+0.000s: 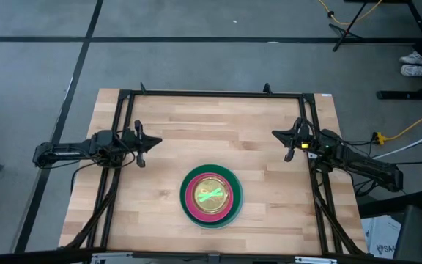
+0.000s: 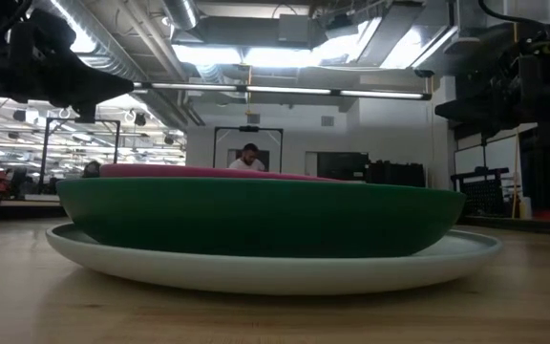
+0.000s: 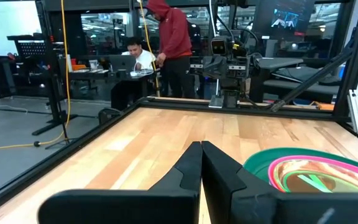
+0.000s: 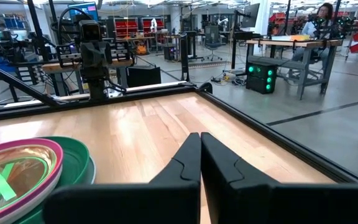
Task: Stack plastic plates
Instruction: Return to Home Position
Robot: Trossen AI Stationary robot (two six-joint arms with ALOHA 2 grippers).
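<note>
The plates stand as one stack (image 1: 210,196) on the table's near middle. In the low view a light-blue plate (image 2: 275,266) lies at the bottom, a dark-green one (image 2: 256,218) in it, a magenta rim (image 2: 208,172) above. From above, a gold plate with a lime-green X lies innermost. The stack also shows in the left wrist view (image 3: 316,171) and the right wrist view (image 4: 36,171). My left gripper (image 1: 152,141) is shut and empty at the table's left. My right gripper (image 1: 278,135) is shut and empty at the right.
A black frame (image 1: 211,94) runs along the table's far, left and right sides. Bare wood lies around the stack. People stand and sit at desks beyond the table (image 3: 166,37).
</note>
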